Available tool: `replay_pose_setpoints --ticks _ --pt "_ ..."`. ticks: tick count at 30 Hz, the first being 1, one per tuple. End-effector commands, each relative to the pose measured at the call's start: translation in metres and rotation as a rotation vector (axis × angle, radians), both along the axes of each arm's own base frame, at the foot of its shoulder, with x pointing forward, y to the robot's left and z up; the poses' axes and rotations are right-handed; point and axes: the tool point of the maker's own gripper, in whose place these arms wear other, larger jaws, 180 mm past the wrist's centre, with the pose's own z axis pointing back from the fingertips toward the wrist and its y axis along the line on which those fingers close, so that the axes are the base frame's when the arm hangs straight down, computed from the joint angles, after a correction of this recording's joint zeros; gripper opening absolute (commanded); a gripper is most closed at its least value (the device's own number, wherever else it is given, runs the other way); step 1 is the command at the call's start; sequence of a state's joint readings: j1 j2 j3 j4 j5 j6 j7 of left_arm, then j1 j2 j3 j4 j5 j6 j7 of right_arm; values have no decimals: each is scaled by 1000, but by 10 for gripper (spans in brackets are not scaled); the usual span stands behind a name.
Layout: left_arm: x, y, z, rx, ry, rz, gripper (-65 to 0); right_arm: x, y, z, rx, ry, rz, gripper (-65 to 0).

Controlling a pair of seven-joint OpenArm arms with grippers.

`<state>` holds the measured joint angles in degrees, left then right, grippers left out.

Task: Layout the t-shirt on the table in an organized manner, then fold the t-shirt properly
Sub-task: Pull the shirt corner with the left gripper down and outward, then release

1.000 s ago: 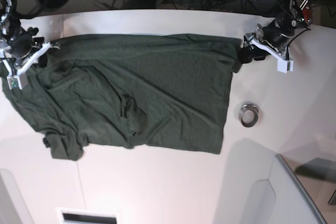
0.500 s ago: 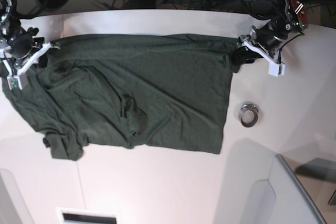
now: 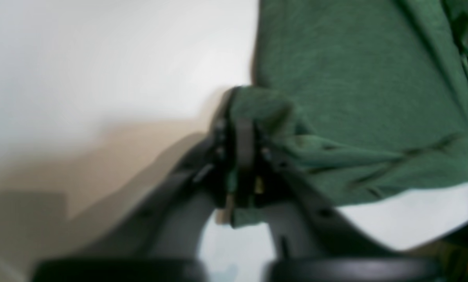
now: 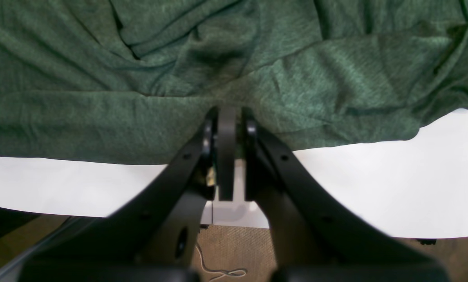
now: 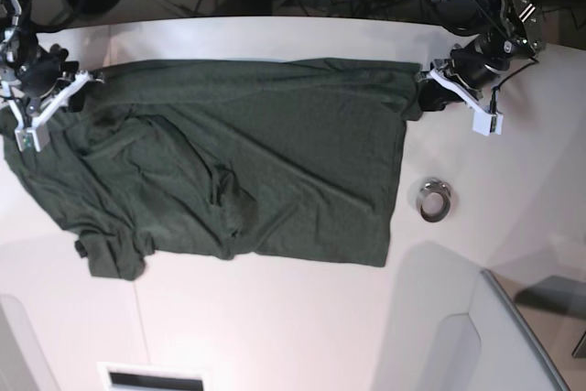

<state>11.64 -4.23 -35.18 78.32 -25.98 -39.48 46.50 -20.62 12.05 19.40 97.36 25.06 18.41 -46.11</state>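
Both my pincers pinching the t-shirt's far edge.

The t-shirt (image 5: 229,162) lies spread on the table (image 5: 275,318); my left gripper (image 5: 427,96) clamps its corner near the table's far edge, my right gripper (image 5: 73,89) grips cloth at the opposite corner.

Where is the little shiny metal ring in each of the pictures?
Base view: the metal ring lies on the white table, just right of the t-shirt, apart from it.
Left wrist view: not in it; only cloth, table and the left gripper.
Right wrist view: not in it.
Shared landmark: the dark green t-shirt shows in all three views.
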Motion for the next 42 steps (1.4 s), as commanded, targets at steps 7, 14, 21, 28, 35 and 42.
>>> replay_pose_setpoints --ticks 7,14,21,28,35,42 --pt "17 -6 16 13 -39 -38 -650 14 -2 12 -10 -50 9 -614" --pt "30 -31 21 -23 -68 -76 -650 14 -1 11 -9 -50 10 -614" --pt "44 -53 24 -56 -58 -112 -650 14 -2 12 -12 -50 11 -614" --pt "72 -64 39 -76 -97 -118 -650 14 -2 12 -12 -51 12 -614" --pt "86 -58 42 -88 -93 -45 -650 14 -1 12 -11 -48 17 -614" --pt "94 -71 27 -168 -43 -5 -650 13 -1 11 -11 -45 17 -614"
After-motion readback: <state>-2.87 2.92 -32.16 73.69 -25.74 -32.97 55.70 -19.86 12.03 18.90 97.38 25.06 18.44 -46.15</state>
